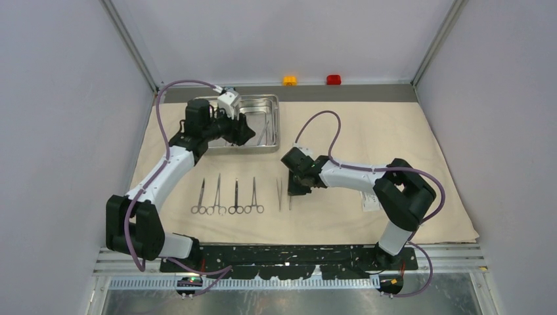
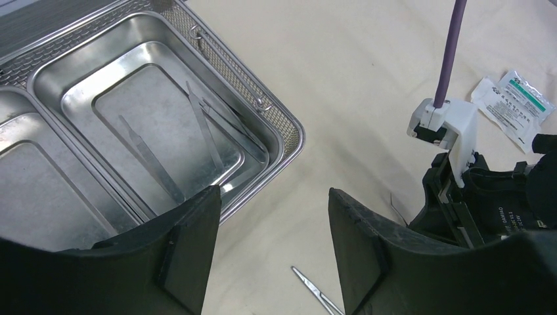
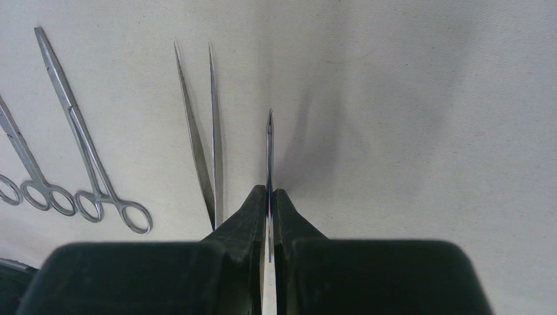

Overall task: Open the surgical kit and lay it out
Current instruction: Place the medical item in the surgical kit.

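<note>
Status | left pincer (image 2: 272, 226) spread beside tray (image 2: 41, 73) corner | right pincer (image 3: 270, 195) pinching thin straight tool (image 3: 269, 141)

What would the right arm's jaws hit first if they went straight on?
Most likely the beige cloth. The right gripper, shut on a thin straight tool, points at bare fabric beside the tweezers, so the tool's tip would touch first. Depth is unclear.

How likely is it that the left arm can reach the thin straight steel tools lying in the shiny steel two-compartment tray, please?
Probably yes: the left end effector hovers open at the edge of the shiny steel two-compartment tray, and the thin straight steel tools lie uncovered inside.
</note>
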Controlling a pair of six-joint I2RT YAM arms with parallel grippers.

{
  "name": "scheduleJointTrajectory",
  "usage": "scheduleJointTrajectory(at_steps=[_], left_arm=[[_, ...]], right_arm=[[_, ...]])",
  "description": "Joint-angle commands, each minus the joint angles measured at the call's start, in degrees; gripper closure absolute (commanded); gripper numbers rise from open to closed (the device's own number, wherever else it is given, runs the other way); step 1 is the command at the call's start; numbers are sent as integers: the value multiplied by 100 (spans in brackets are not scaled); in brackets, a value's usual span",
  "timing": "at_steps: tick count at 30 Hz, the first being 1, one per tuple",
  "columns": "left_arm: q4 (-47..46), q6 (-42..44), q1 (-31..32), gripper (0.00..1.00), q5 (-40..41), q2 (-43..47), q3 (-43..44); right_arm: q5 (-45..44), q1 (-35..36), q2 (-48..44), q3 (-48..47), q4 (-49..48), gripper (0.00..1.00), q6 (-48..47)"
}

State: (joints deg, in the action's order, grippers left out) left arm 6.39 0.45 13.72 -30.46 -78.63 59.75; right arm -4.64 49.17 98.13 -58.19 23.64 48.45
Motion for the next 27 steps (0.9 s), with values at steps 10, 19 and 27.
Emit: scheduleJointTrajectory(at_steps=[10,19,27], left_arm=[[-384,-184,-36,37,-74,10,-69],[-376,-257,-35,36,-114,13,-34],[-377,-272,-36,36,-107,41,-64]], right_arm=[[103,13,37,-85,-178,99,47],[129,14,223,-100,-214,97,25],[91,9,180,-105,-198,90,33]])
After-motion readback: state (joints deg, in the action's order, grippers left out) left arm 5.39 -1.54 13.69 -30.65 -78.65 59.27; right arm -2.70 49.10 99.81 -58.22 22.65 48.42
